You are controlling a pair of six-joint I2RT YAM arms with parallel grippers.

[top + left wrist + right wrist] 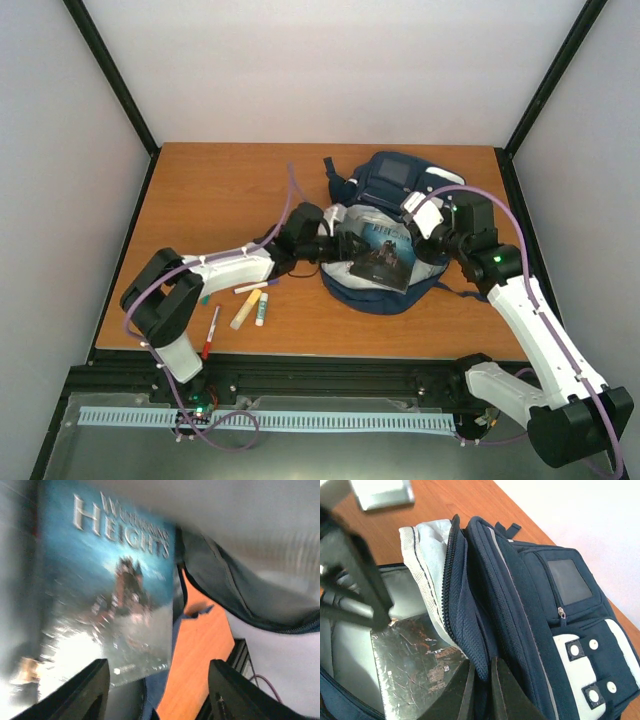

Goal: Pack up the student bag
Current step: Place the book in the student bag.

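The student bag (395, 180), navy blue with a white patch, lies at the middle right of the table with its main compartment held open. A blue "Wuthering Heights" book (378, 255) lies in the opening, its lower corner sticking out toward the table's front. My left gripper (157, 690) is open just left of the book (115, 580), and nothing sits between its fingers. My right gripper (482, 680) is shut on the navy edge of the bag's opening (465, 620), holding it up over the book (415, 665).
Left of the bag, near my left arm, lie a red pen (212, 332), a yellow marker (245, 309), a small white tube (262, 309) and a white pen (250, 288). A bag strap (335, 172) trails toward the back. White walls enclose the table.
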